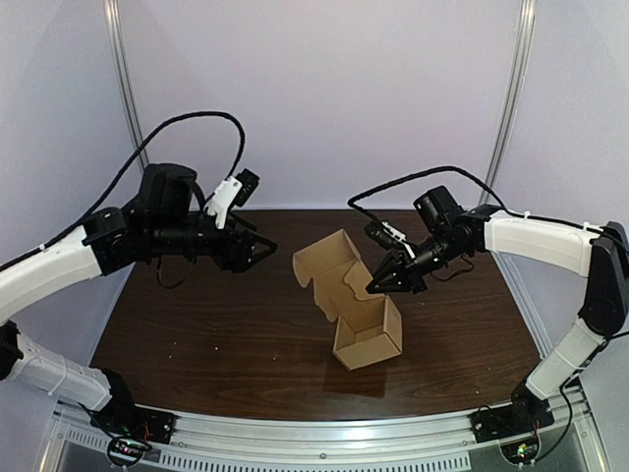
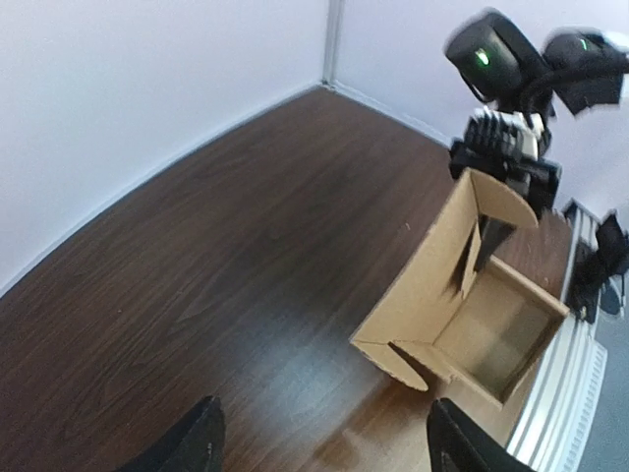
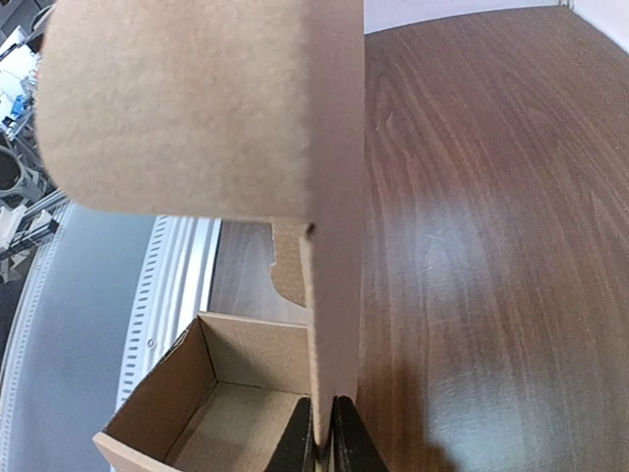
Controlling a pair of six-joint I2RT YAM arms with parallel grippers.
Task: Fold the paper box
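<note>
1. left end effector [image 2: 324,444], left wrist view: only two dark fingertips [image 2: 192,441] show, soft in focus and cut off by the bottom edge.
2. right end effector [image 3: 322,444], right wrist view: only the finger ends show, cut off at the bottom edge.
3. paper box [image 3: 206,108], right wrist view: the raised flap runs out of the top edge and hides part of the surface [image 3: 491,197] behind it. The near corner of the box is cut off at the bottom.
4. right arm [image 2: 496,59], left wrist view: blurred. Its end effector is partly hidden behind the flap.
5. left arm [image 1: 49,265], top view: passes out of the left edge.
6. clutter [image 3: 20,147] beyond the surface, right wrist view: blurred and cropped, cannot be identified.
</note>
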